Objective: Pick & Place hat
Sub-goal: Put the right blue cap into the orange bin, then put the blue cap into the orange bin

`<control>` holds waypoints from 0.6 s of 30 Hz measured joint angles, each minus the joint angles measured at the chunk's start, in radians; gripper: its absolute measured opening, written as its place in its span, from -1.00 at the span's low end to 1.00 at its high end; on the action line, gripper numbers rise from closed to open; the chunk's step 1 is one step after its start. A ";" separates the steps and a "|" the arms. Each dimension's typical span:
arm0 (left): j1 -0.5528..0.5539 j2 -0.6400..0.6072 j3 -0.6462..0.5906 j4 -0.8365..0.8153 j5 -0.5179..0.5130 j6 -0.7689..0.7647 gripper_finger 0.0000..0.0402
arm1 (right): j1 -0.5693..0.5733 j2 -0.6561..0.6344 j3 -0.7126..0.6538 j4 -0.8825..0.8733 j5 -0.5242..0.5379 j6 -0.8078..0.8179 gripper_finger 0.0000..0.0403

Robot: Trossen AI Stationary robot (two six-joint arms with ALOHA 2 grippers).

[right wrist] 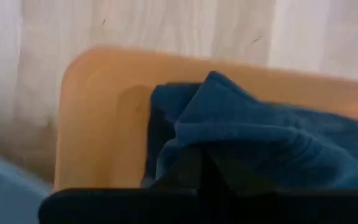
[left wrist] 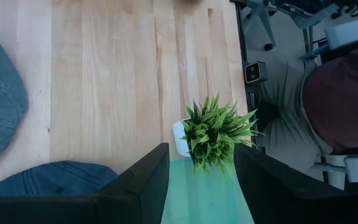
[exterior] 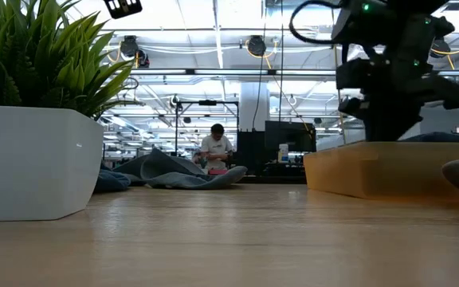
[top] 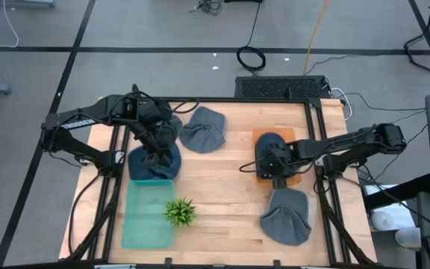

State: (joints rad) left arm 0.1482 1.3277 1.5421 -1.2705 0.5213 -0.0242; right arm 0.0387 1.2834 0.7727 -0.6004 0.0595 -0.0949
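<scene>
Right gripper (top: 275,166) sits low over the orange tray (top: 290,137), fingers closed on a dark blue hat (right wrist: 260,137) — another hat (top: 286,217) lies just beside it. Left gripper (top: 155,153), fingers part open, hovers over a blue hat (top: 149,168), with the plant (top: 179,212) and teal tray (top: 144,220) near — a grey hat (top: 203,128) lies beside.

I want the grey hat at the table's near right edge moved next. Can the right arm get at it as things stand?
Probably yes. The grey hat lies uncovered just beside the orange tray where the right gripper sits on a dark blue hat. Nothing stands between them, though the gripper must leave that hat first.
</scene>
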 joint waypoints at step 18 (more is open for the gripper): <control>0.000 0.000 0.000 -0.005 -0.064 -0.026 -0.07 | 0.038 -0.263 0.088 0.220 0.254 -0.077 -0.94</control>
State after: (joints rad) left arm 0.1482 1.3274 1.5421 -1.2755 0.4575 -0.0503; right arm 0.0770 1.0203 0.8604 -0.3801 0.3138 -0.1718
